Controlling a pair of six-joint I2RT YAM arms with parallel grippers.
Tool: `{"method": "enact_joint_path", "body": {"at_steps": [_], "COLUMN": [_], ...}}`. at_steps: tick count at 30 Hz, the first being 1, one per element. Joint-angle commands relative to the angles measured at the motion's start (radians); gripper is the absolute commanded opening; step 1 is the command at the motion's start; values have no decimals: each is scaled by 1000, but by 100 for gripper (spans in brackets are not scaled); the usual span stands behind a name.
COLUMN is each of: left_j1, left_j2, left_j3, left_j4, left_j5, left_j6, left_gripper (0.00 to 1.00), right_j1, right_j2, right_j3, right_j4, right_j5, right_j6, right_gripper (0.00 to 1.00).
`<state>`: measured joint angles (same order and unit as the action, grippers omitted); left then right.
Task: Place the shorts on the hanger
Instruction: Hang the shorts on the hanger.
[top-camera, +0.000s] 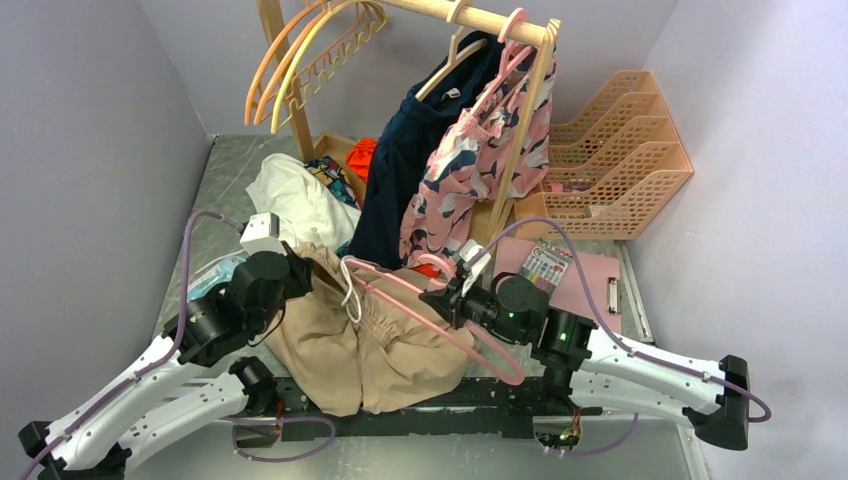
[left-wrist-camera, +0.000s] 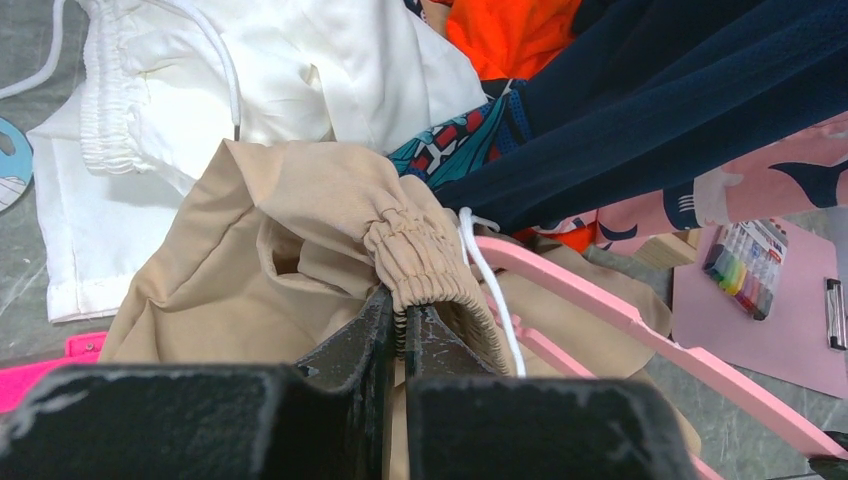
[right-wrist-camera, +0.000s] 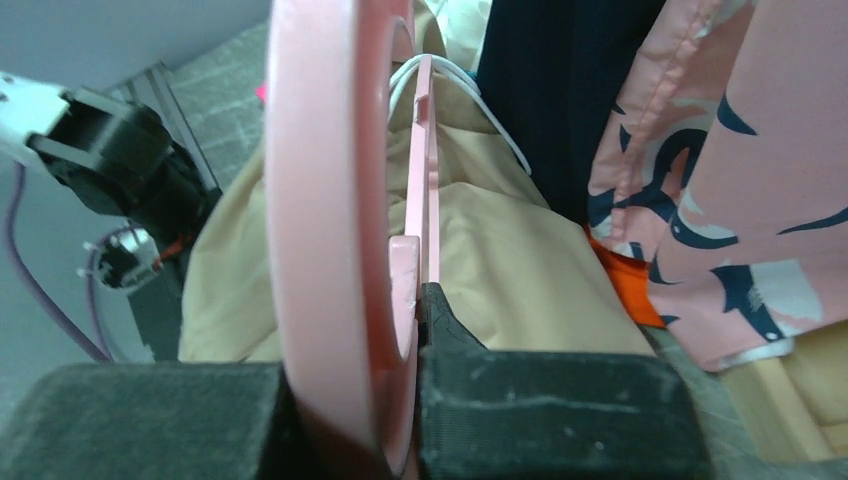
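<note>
The nearest thing on the left wrist cam was the left claw (left-wrist-camera: 404, 322). Its two black fingers were squeezed almost shut on the elastic waistband of the shorts (left-wrist-camera: 250, 250). My read: it had that edge pinched up so the waist gaped like a mouth instead of lying flat.

The right claw (right-wrist-camera: 405, 335) was clamped tight on the pink hanger (right-wrist-camera: 320, 200), holding it edge-on with the far end aimed at the tan cloth. That looked like a sensible split, with one arm holding the fabric and the other feeding the hanger in.

From above, the shorts sat bunched on the counter (top-camera: 232, 158) between the two arms, with only the waistband lifted. The hanger crossed over them at an angle. I honestly couldn't tell if its end was inside the waist or just lying on top, so I'd call the job not done yet.

One possible snag was the white drawstring (left-wrist-camera: 490, 290), looped right beside the hanger's bar. The navy garment (top-camera: 400, 170) also hung close behind.
</note>
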<state>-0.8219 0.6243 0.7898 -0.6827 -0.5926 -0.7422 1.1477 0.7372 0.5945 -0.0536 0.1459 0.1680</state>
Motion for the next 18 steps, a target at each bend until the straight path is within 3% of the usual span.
{"method": "enact_joint_path", "body": {"at_steps": [1,11,14,18], "left_j1": [-5,-4,-4,-4], "left_j2": [-13,-33,-43,-53], "left_j3": [-11,-36,-34,-35], "left_j4": [17,-1,-32,-58], "left_j5": [23,36,16,-29], "left_j6": [-16,-40,-51,-55], "left_gripper": [7,7,7,7], "right_j1": [3,-13,-22,-33], "right_j2": [-5,18,-17,-72], "right_j3": [-49,-180,-166,-121], "right_j4": [254,525,508,359], "right_j5": [-17,-98,-175,-304], "right_j6": [120,293,281,231], "right_gripper": [0,0,0,0]}}
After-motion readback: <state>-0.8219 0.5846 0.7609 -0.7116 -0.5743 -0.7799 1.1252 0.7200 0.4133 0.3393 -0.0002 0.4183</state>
